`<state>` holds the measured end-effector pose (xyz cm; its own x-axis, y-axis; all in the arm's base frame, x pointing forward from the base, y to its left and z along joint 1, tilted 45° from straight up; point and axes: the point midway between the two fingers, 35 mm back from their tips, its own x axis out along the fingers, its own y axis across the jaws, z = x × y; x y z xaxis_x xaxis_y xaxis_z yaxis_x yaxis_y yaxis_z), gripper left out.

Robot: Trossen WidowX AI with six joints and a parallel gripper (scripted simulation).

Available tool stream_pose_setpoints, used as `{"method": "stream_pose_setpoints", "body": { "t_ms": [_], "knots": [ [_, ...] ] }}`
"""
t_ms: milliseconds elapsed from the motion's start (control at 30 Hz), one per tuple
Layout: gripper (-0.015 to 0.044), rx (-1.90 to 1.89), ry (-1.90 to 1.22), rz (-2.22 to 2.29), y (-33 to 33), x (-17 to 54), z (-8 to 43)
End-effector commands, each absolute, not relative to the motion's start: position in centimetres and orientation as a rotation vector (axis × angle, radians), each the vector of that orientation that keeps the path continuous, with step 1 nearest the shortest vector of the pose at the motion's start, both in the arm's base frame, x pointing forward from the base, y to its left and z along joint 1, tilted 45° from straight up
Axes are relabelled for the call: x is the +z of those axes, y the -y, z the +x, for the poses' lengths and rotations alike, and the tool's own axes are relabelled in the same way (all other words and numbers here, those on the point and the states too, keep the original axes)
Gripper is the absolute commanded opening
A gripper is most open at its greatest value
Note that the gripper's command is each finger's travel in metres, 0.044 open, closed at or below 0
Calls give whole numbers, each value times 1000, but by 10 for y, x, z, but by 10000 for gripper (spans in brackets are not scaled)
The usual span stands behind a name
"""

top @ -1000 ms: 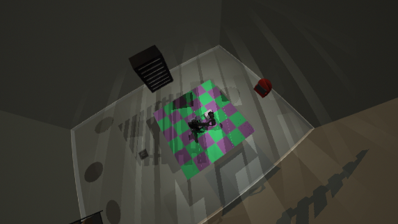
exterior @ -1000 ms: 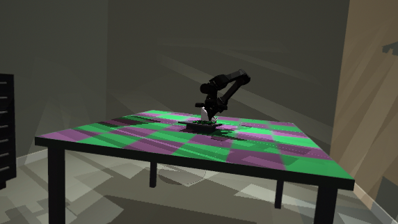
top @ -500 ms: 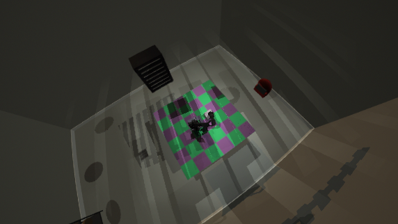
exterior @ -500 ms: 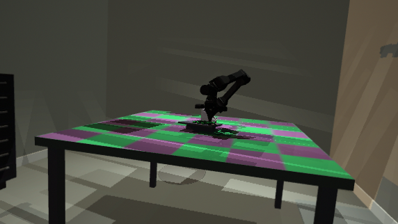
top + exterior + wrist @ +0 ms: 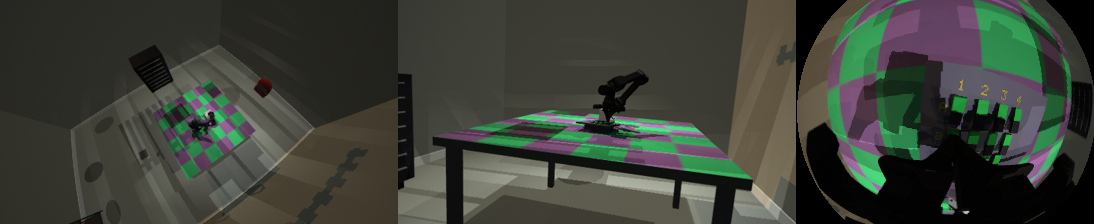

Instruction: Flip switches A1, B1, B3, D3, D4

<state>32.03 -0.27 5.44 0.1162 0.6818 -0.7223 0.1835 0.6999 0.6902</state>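
Note:
The grey switch panel point(image 5: 1032, 106) point(image 5: 600, 127) lies on the checkered table. In the wrist view, green-faced switches A1 point(image 5: 959, 104), A2 point(image 5: 982, 107), A3 point(image 5: 1001, 110) and A4 point(image 5: 1017, 114) show along the top row. Below are B2 point(image 5: 973, 138), B3 point(image 5: 991, 140) and B4 point(image 5: 1006, 143). My gripper point(image 5: 952, 137) point(image 5: 609, 120) is shut and empty, tips low over the panel at B1. The fingertips partly cover B1 point(image 5: 952, 133); contact cannot be told. Most of rows C and D is hidden behind the fingers. Shadow obscures which switch ends are raised.
The green and purple checkered table point(image 5: 190, 170) point(image 5: 653, 158) carries the panel and my black arm point(image 5: 202, 124) point(image 5: 625, 81). Neighbouring raised switches stand close beside the fingertips. A black drawer cabinet point(image 5: 153, 73) point(image 5: 405, 125) and a red chair point(image 5: 264, 86) stand on the floor away from the table.

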Motion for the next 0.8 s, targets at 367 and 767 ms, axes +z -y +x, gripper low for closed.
{"method": "stream_pose_setpoints", "body": {
  "t_ms": [367,767],
  "knots": [
    [0,421,-1440,773,1,53,321],
    [0,421,-1440,773,0,52,321]
  ]
}}
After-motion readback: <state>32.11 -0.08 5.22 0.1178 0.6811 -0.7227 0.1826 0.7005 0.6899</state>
